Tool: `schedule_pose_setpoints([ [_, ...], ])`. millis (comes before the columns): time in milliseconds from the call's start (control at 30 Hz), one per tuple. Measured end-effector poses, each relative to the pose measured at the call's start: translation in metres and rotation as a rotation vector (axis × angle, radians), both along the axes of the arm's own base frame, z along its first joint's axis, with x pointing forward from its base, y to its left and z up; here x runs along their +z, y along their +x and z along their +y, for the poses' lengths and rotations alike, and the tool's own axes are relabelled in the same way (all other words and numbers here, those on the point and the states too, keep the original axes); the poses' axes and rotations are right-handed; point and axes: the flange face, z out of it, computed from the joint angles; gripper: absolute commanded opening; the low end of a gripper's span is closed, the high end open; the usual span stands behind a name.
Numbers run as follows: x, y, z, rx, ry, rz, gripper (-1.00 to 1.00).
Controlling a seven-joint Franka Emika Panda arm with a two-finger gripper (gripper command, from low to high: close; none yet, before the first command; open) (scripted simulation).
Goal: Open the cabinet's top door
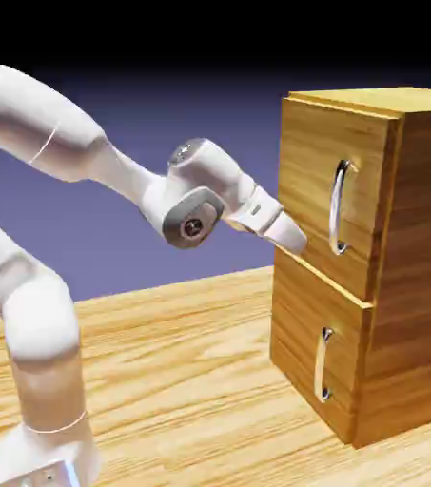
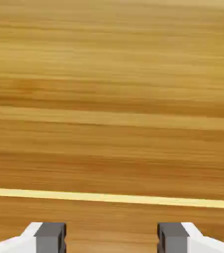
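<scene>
One gripper (image 2: 112,238) is observed released, its fingertips parted with nothing between them, near the front of the cabinet (image 1: 414,266); the top door (image 1: 304,171), bearing the longer silver handle (image 1: 336,206), sits above the lower door (image 1: 304,352) at the exterior view's right
</scene>
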Motion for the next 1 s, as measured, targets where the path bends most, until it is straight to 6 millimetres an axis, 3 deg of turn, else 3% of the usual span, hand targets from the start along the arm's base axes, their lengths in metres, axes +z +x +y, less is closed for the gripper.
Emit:
schedule_pose_setpoints([
  [500,0.058,-0.021,0.008,0.027,-0.039,-0.179,0.00],
  [1000,0.082,-0.047,-0.012,0.027,-0.045,-0.368,0.00],
])
